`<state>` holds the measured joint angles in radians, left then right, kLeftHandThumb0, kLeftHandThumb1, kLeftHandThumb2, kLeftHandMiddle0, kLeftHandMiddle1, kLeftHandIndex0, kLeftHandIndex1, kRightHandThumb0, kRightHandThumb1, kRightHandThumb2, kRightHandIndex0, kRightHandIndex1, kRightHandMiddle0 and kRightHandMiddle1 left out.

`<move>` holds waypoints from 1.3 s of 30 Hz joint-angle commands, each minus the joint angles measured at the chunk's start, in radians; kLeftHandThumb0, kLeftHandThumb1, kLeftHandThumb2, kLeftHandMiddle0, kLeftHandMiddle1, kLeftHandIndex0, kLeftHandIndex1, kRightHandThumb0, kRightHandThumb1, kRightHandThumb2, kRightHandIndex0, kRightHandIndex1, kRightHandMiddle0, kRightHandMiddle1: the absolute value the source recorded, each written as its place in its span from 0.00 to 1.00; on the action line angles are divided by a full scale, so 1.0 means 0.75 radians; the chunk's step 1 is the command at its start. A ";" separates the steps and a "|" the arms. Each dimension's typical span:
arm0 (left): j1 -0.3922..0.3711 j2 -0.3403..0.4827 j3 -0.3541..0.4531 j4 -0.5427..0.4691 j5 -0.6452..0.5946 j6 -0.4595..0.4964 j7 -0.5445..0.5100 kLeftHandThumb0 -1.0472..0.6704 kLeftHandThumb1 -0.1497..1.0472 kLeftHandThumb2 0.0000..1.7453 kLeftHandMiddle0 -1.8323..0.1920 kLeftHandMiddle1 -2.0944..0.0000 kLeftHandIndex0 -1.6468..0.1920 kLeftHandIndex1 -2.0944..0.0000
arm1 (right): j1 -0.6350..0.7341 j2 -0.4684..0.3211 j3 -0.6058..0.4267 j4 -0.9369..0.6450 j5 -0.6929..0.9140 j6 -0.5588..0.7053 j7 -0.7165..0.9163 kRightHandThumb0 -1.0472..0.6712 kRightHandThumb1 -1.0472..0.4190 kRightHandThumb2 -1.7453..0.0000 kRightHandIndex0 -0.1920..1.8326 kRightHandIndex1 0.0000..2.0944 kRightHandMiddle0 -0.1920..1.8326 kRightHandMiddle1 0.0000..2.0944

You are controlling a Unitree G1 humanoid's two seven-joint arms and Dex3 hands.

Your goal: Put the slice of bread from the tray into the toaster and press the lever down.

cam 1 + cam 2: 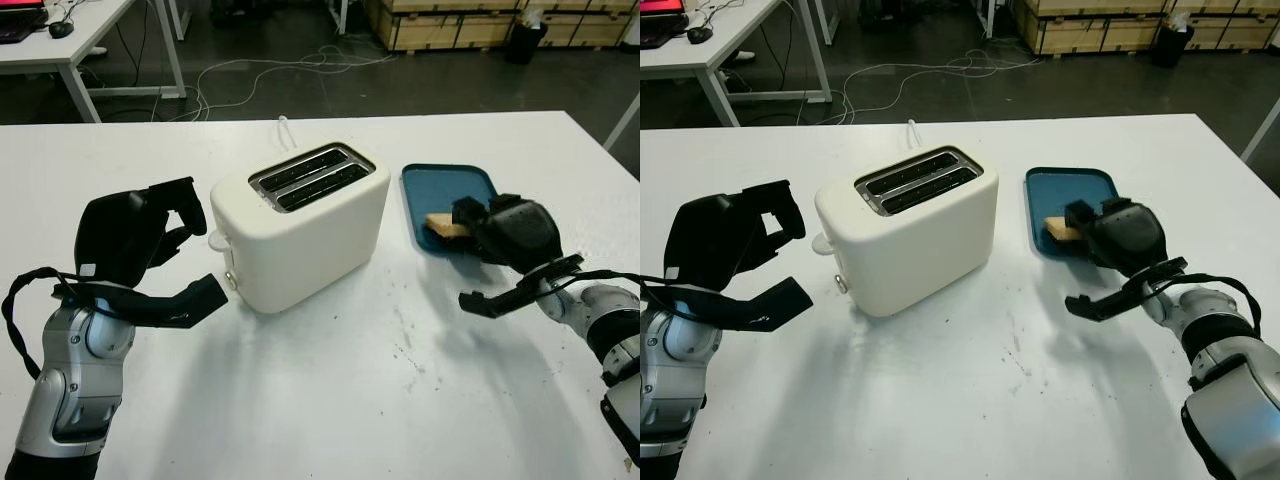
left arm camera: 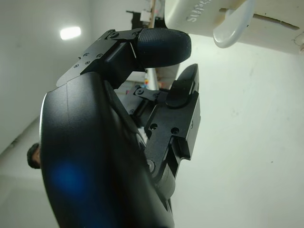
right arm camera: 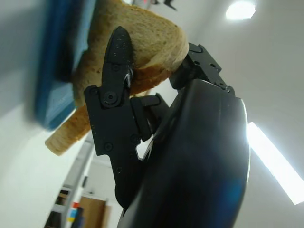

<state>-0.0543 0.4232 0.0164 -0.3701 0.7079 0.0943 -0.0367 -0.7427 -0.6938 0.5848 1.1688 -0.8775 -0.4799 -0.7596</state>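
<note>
here, a white table [image 1: 330, 400] fills the foreground, bearing a cream two-slot toaster [image 1: 300, 225] at centre with both slots uppermost and its end lever [image 1: 218, 240] on the side facing the left hand. just beside the toaster, on the robot's right, lies a blue tray [image 1: 450, 185]; on its near part sits the slice of bread [image 1: 445, 227]. the right hand [image 1: 1110, 240] is over the near edge of the tray, and in the right wrist view its fingers [image 3: 116, 66] are clenched around the bread, one dark finger pressed across the crust while the slice tilts against the tray wall. the left hand [image 1: 140, 235] is raised beside the lever end of the toaster, near but apart from it, closed and holding nothing; its fingers [image 2: 161, 45] point toward the lever. the toaster body stands between the two hands. raised lettering on the toaster's lever end appears in the left wrist view but is too partial to read. behind the table, on the dark floor, lie pale cables [image 1: 260, 75]; a white desk [image 1: 70, 45] stands at far left, wooden crates [image 1: 450, 20] at far right, and a dark bin [image 1: 525, 40] just beside them.
</note>
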 commanded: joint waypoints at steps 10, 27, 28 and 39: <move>-0.008 0.006 -0.005 0.007 0.026 -0.010 0.022 0.67 0.88 0.00 0.45 0.17 0.47 0.22 | -0.038 -0.070 -0.067 -0.152 0.030 -0.024 0.212 0.35 0.09 0.71 0.47 0.83 0.32 0.83; -0.010 0.009 0.002 0.009 0.013 -0.015 0.020 0.68 0.87 0.00 0.45 0.17 0.47 0.21 | -0.462 -0.095 -0.452 -0.239 0.500 -0.263 0.907 0.36 0.09 0.80 0.47 0.83 0.37 0.79; -0.009 0.010 0.003 0.010 0.011 -0.017 0.021 0.68 0.87 0.00 0.45 0.17 0.47 0.21 | -0.504 -0.084 -0.467 -0.239 0.533 -0.253 0.970 0.36 0.09 0.82 0.48 0.83 0.37 0.82; -0.008 0.020 0.005 0.011 0.025 -0.022 0.025 0.67 0.87 0.00 0.45 0.17 0.47 0.22 | -0.914 0.118 -0.557 -0.122 0.728 -0.215 1.359 0.34 0.09 0.86 0.59 0.83 0.49 0.83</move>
<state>-0.0555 0.4265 0.0160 -0.3641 0.7179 0.0871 -0.0238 -1.3887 -0.6267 0.1743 1.0657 -0.3547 -0.6554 0.2406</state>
